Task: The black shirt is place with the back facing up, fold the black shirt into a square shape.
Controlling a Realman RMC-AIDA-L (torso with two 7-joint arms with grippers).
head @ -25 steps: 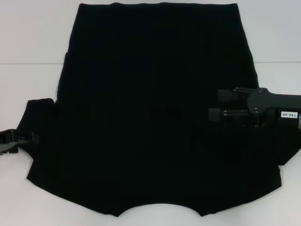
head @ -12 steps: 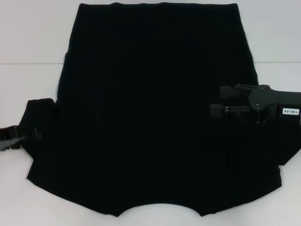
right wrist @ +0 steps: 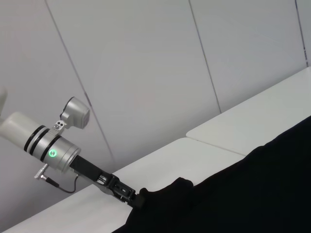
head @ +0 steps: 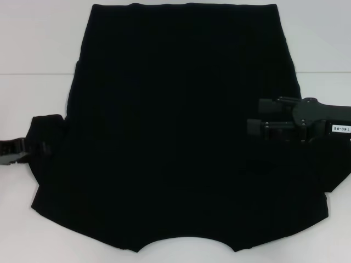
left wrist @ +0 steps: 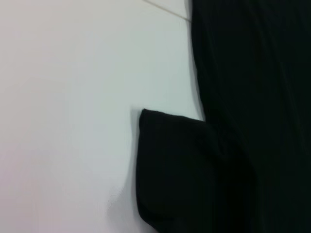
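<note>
Covering most of the white surface [head: 33, 55] in the head view, the black shirt [head: 181, 137] lies spread flat, its curved neckline at the near edge and its straight hem at the far edge. The short sleeve on the robot's left side sticks out past the body of the garment; the left wrist view shows that sleeve [left wrist: 180, 170] lying flat against the surface beside the shirt's long side edge. The left claw [head: 30, 149] sits at the outer end of this sleeve, touching the fabric there, and the right wrist view shows it from across the garment [right wrist: 137, 200] with the cloth bunched up slightly where it meets the tip; whether its fingers are apart or clamped on the sleeve I cannot tell. The right claw [head: 258, 115] reaches in from the robot's right side over the shirt, about level with the sleeve, its two black fingers lying parallel with a gap between them and nothing held in that gap.
</note>
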